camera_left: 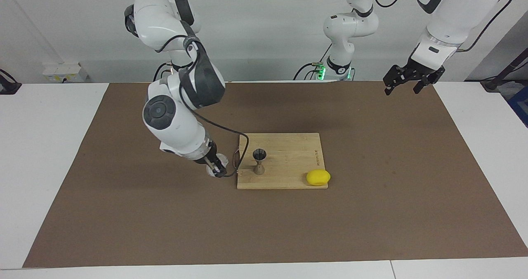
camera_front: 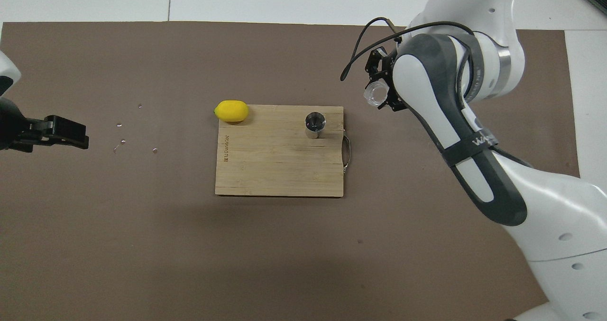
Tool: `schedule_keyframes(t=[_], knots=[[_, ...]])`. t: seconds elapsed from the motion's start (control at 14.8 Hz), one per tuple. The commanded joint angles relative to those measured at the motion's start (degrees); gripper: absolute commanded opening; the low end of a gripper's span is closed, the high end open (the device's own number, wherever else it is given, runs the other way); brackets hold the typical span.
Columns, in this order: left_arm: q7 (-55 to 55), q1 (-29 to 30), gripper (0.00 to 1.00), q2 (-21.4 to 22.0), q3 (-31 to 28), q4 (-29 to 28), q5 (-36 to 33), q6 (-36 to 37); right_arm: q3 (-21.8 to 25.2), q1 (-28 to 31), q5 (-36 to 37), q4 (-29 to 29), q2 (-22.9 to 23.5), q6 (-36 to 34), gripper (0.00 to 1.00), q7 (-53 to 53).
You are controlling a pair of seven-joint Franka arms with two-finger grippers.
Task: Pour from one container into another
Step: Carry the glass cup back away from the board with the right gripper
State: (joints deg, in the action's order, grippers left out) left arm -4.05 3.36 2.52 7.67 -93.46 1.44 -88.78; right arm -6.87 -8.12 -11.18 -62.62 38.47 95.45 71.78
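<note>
The clear glass cup (camera_front: 377,94) is held above the brown mat beside the wooden cutting board (camera_front: 265,169), toward the right arm's end of the table. My right gripper (camera_front: 383,92) is up over the mat and shut on the cup, which it partly hides in the facing view (camera_left: 223,160). The silver hourglass jigger (camera_left: 259,162) stands upright on the board near the handle end, a short way from the cup. It also shows in the overhead view (camera_front: 315,124). My left gripper (camera_left: 405,86) is open and empty, waiting high over the mat's edge at the left arm's end.
A yellow lemon (camera_left: 318,177) lies at the board's corner, farther from the robots and toward the left arm's end. A metal handle (camera_front: 347,152) sticks out of the board's short edge near the cup. Small droplets (camera_front: 121,141) dot the mat near the left gripper.
</note>
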Motion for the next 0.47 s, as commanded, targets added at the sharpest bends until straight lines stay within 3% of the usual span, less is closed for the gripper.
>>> schedule_keyframes(t=[0.0, 0.4], knots=[[0.71, 0.85, 1.00, 0.90, 0.41, -0.85, 0.23, 0.45, -0.78, 4.50, -4.62, -10.23, -4.97, 3.08, 0.00, -6.71], [0.71, 0.85, 1.00, 0.90, 0.41, -0.85, 0.23, 0.45, -0.87, 13.11, -10.42, -15.78, -6.47, -1.65, 0.00, -17.80]])
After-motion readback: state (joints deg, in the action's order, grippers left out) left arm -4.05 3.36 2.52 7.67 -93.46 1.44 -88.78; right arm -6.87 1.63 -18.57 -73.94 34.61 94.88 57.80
